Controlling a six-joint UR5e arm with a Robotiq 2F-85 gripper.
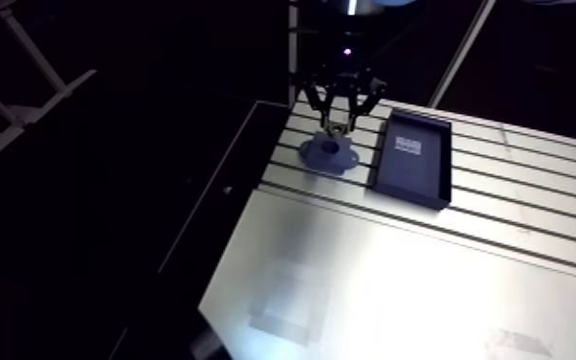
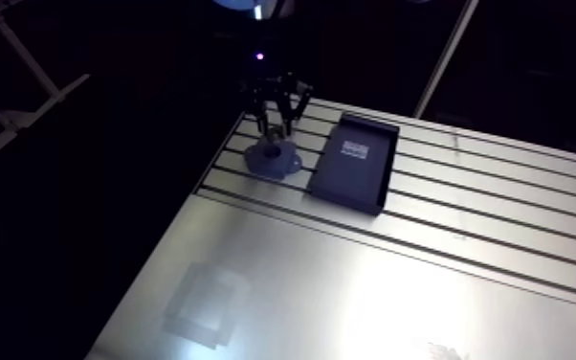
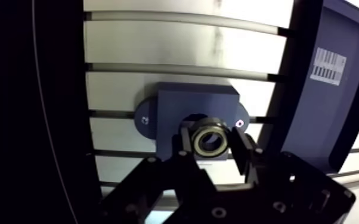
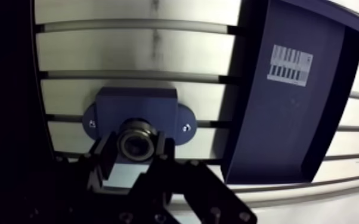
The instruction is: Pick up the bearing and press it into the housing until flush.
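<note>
The arm reaches down at the top middle of the scene, wrist vertical. Its gripper (image 3: 211,143) points straight down, with both fingers (image 3: 241,149) slightly apart and clamped on the bearing (image 4: 135,145) between them.

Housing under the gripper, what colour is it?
The housing is dark blue, clearest in the wrist view.
</note>
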